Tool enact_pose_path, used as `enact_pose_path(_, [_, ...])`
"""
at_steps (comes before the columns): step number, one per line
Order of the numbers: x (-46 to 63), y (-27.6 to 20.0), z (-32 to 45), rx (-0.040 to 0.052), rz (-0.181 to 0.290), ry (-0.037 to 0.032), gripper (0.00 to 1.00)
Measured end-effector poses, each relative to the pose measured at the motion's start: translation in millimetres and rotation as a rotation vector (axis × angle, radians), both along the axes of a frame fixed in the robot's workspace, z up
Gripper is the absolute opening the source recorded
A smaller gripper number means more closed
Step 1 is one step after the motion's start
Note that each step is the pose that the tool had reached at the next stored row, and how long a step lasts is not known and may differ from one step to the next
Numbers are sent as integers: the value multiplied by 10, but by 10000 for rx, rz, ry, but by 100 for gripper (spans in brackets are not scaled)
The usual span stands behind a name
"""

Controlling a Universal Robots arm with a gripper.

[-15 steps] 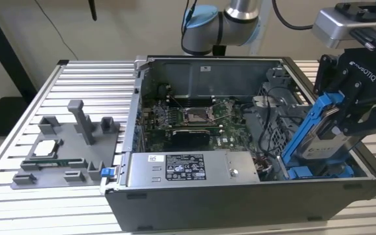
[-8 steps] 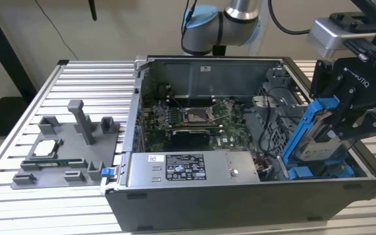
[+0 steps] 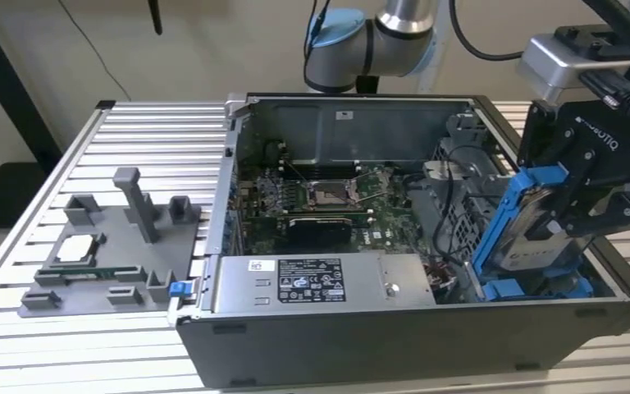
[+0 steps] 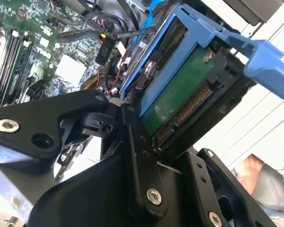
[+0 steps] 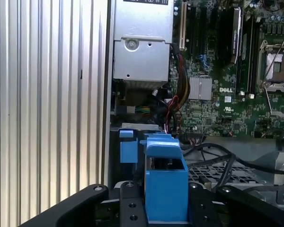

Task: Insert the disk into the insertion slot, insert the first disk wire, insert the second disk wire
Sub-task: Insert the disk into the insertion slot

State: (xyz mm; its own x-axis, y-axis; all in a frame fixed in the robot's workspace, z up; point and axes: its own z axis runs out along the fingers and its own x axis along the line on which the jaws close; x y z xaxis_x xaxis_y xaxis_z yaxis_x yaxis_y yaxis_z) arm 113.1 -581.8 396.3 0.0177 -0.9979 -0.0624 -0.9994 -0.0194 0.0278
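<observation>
One disk [image 3: 528, 238] stands on edge in its blue frame, clamped between the jaws of the gripper [image 3: 564, 205]. I'd say it is held that way so that it lines up with the slot [image 3: 512, 289] just beneath, in the corner of the case [image 3: 403, 336] at the exterior view's right. How deep it sits, I cannot tell. Room is tight, with cables [image 3: 458, 213] on one side and the case wall on the other.

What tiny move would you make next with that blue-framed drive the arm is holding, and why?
Probably a slight lowering toward the insertion slot. The gripper has its jaws closed on the disk, which stands on edge just above that blue-tabbed bay, at the end of the open computer case on the exterior view's right. The disk is not yet seated.
</observation>
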Motion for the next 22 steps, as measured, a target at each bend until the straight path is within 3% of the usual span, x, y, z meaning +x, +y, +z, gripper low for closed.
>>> enact_pose_path(4, [27, -3, 29, 74, 18, 170, 0])
enact_pose_path(8, [84, -6, 59, 180, 28, 218, 0])
enact_pose_path(12, [129, -7, 65, 213, 47, 341, 0])
enact_pose_path(17, [176, -13, 117, 336, 64, 390, 0])
enact_pose_path(22, [187, -54, 132, 365, 76, 447, 0])
